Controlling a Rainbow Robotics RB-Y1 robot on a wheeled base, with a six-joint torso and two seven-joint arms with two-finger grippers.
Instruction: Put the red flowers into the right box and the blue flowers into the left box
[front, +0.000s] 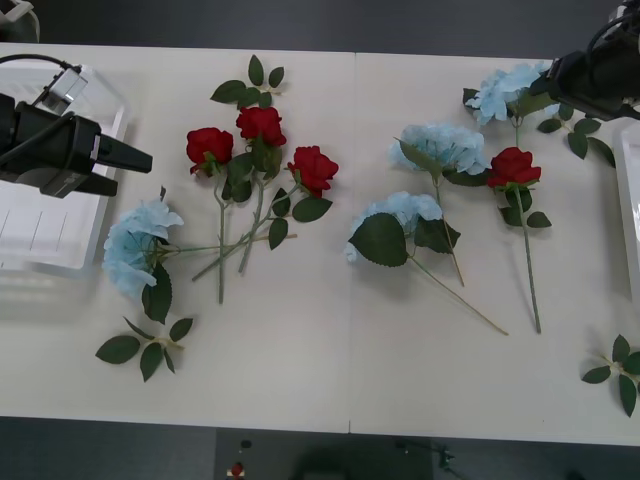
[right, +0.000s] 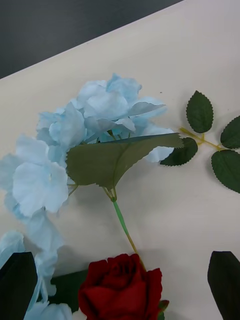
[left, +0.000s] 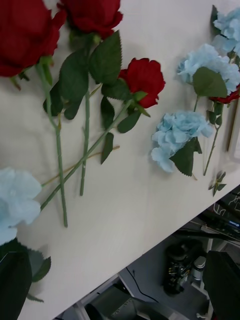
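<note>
Nothing has been sorted yet, as far as the frames show — every flower lies on the bench (front: 330, 360) and both boxes look unfilled.

The left box (front: 50, 215), the slotted white basket at the bench's left edge, holds no blooms that can be seen. The right box (front: 630, 200) shows just a strip of its rim at the far right edge.

Three red flowers (front: 260, 150) lie clustered left of centre, their stems crossing; a fourth red rose (front: 513, 166) lies on the right among the blue ones. Four blue flowers are out: one (front: 135, 245) near the left box, two (front: 440, 145) near the middle-right, and one (front: 510, 88) at the far right corner.

The left pincer (front: 135, 158) hangs over the left box's inner edge, pointing toward the rose cluster; in its wrist view the fingertips (left: 15, 280) sit at the two corners, spread wide and holding nothing. The right pincer (front: 560, 75) hovers just by the far-right blue head, its fingertips (right: 17, 282) likewise wide apart and empty — it looks poised to take that bloom or the rose beside it.

All eight flowers are left to move.
</note>
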